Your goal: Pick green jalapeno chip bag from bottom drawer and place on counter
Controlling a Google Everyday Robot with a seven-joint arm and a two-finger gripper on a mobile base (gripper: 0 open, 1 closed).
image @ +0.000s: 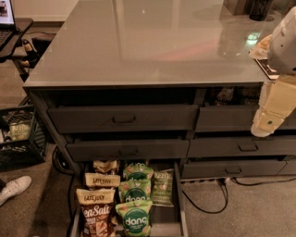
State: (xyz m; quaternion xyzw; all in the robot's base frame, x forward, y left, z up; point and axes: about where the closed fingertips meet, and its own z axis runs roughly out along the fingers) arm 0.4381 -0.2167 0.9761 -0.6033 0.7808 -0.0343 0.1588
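Closest to me, the bottom drawer [181,206], a wide dark grey metal tray, is pulled out over the carpet with snack bags lying in rows. The left row holds brown-and-cream bags, the front one printed "Sea Salt" [96,216] and a "Late July" bag [101,180] behind it. The middle row has bright green "dang" bags [135,219] with round logos. The small pale olive-green jalapeno chip bag [163,187] lies in the right row, just beside the second dang bag, with bare drawer floor in front of it.

A white shoe [15,187] sits on the floor at the far left, and a black plastic crate [21,139] stands behind it. A dark cable [208,206] loops on the carpet to the right of the drawer.

Above are the dark drawers with slim bar handles [124,119]. The cream-coloured gripper [264,127] hangs at the right edge in front of the upper right drawers, well apart from the chip bag and higher than it. It is open.

Beyond stretches the glossy grey-green counter [148,41], with a dark object [260,9] at its far right corner.
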